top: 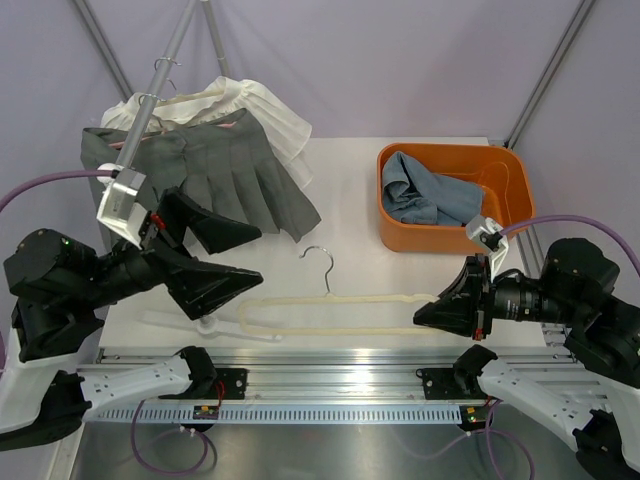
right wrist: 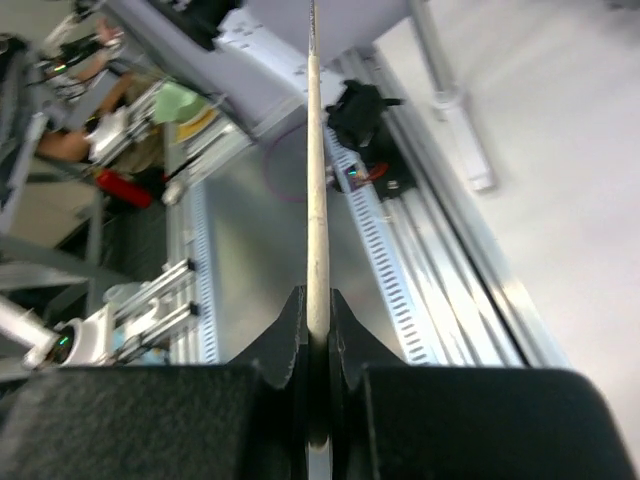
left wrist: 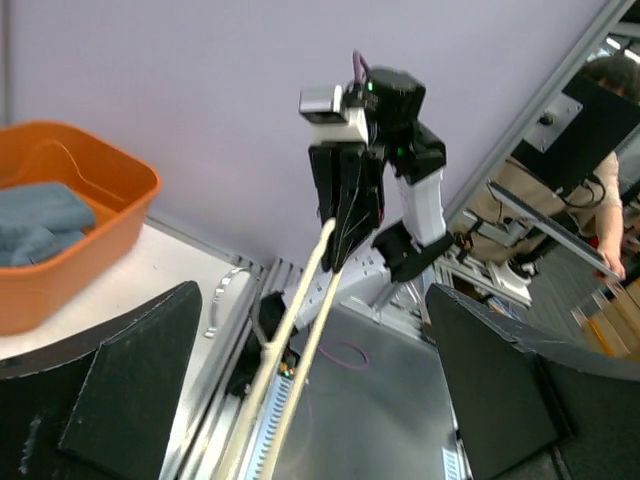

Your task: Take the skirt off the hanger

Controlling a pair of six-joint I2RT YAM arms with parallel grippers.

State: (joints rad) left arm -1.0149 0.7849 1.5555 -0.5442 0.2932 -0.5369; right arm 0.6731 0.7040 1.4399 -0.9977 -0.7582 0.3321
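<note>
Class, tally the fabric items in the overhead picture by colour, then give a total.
Grey: 1, the pleated skirt
White: 1, the garment behind it
Blue: 1, the cloth in the orange bin
Total: 3

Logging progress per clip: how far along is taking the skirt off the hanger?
Done, it seems: the hanger is bare, and the grey skirt hangs apart from it on the rack at the left. In hand: the right gripper pinches the hanger's right end; the left gripper is open near its left end. Left: probably only putting the hanger on the rack.
</note>
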